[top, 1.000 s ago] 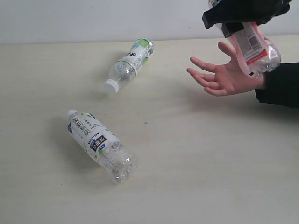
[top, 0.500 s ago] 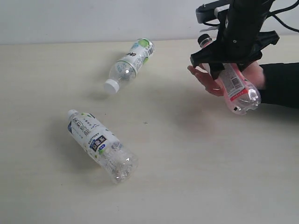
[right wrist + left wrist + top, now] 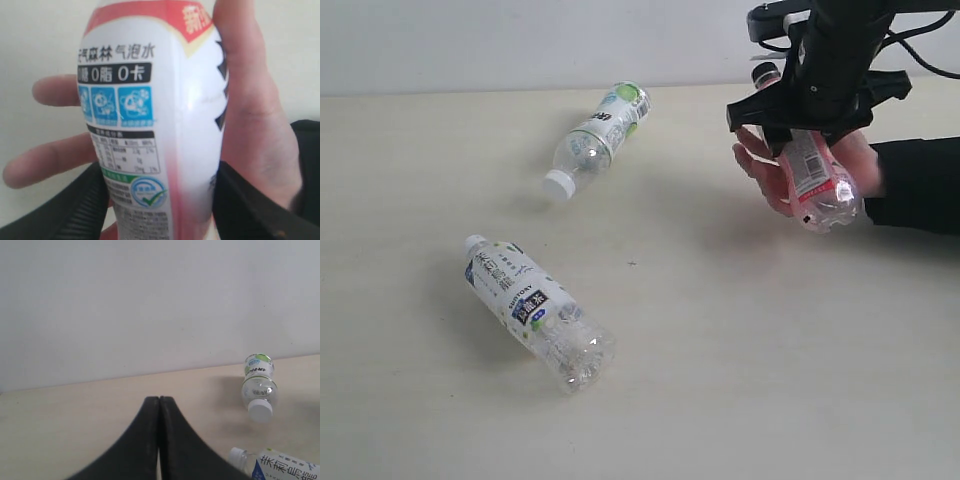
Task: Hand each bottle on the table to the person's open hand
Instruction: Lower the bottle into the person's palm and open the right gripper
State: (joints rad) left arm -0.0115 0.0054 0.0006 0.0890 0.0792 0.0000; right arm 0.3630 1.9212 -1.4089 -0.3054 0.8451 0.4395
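Your right gripper (image 3: 807,118) is clamped across the middle of the pink-labelled bottle (image 3: 813,172), jaws part-way apart with the bottle filling the space between them. The bottle hangs tilted, black cap (image 3: 761,72) up and towards the back wall, clear base low; it sits right over the person's open hand (image 3: 252,125), at the far right of the table (image 3: 740,360). In the right wrist view the thumb lies along one side of the label and the fingers spread behind the other. Whether the palm is already taking the weight you cannot tell from here, so treat it as not yet supported.

Ease down gently until the bottle's body settles into the palm; do not press, the hand is soft and will give. Open the jaws only once the fingers can close round it; open slowly, since a smooth round bottle could roll off towards the base. Then lift straight up, clear of the thumb, before you swing away.

Your left gripper (image 3: 159,440) is closed tight and empty; leave it parked. The green-labelled bottle (image 3: 597,137) and the blue-and-white-labelled bottle (image 3: 535,310) lie on their sides well to the left, waiting for their turn.
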